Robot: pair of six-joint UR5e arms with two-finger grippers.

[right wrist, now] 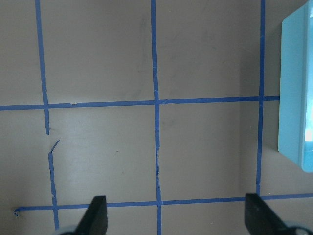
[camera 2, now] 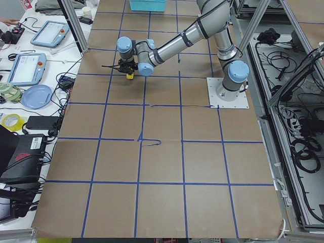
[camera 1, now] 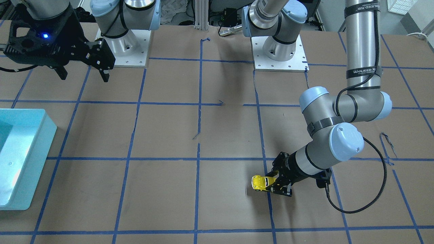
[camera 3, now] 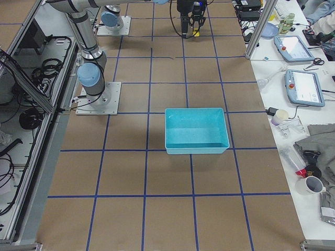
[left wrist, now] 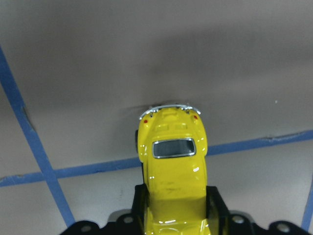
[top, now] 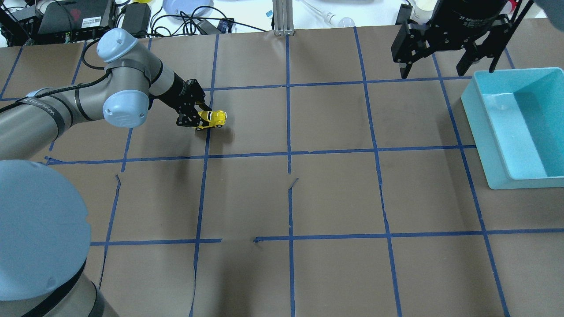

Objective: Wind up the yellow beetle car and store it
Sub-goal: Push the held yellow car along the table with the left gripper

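The yellow beetle car (top: 213, 119) is a tiny bright yellow toy with dark windows. It sits low over the brown paper, at the table surface, on the far left part of the table. My left gripper (top: 197, 119) is shut on the car's front half. The car also shows in the front-facing view (camera 1: 260, 182), where my left gripper (camera 1: 274, 183) holds it, and in the left wrist view (left wrist: 171, 166), between the two black fingers (left wrist: 215, 203). My right gripper (top: 446, 70) is open and empty, held high near the teal bin (top: 515, 127).
The teal bin (camera 1: 20, 156) stands open at the table's right side. Blue tape lines (top: 288, 154) form a grid on the brown paper. The two arm bases (camera 1: 279, 51) stand on white plates at the robot's edge. Cables and gear lie beyond the far edge.
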